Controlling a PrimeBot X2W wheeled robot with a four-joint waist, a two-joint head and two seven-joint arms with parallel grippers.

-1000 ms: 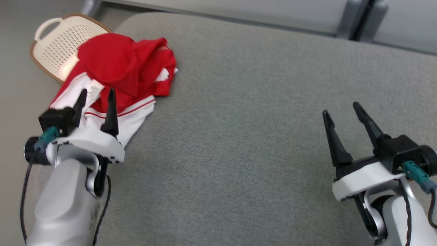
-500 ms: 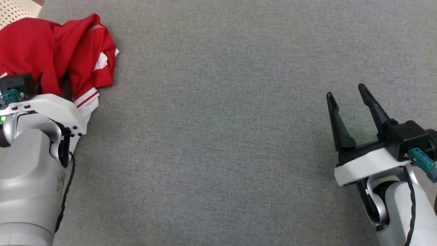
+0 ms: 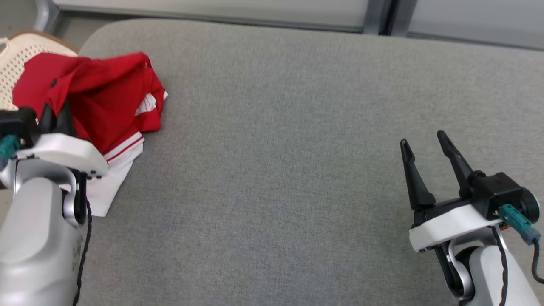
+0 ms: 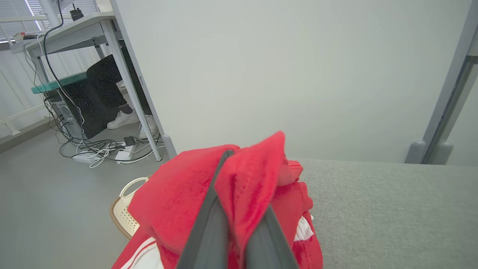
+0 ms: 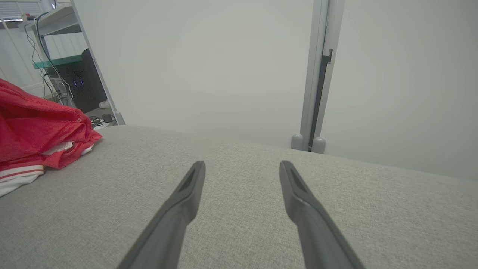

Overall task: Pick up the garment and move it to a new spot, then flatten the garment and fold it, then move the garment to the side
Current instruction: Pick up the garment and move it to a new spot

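The garment [image 3: 110, 93] is a red shirt with white trim, crumpled at the far left of the grey padded surface [image 3: 276, 148]. My left gripper [image 3: 55, 115] is shut on a raised red fold of it. In the left wrist view the garment [image 4: 179, 201] bunches up over and between the two fingers of the left gripper [image 4: 242, 186]. My right gripper [image 3: 423, 140] stands open above bare surface at the lower right, far from the cloth. The right wrist view shows the right gripper [image 5: 242, 164] with nothing between its fingers and the garment [image 5: 33, 123] at the left edge.
A cream perforated basket [image 3: 17, 55] lies off the surface's left edge, partly under the garment, and shows as the basket [image 4: 125, 216] on the floor. A pale wall panel [image 3: 212, 6] runs along the far edge. A person's feet [image 4: 123, 119] rest under a desk with cables.
My left gripper has gone from open over the garment to shut on a red fold, which now stands raised. The head camera has shifted. The right gripper stays open.
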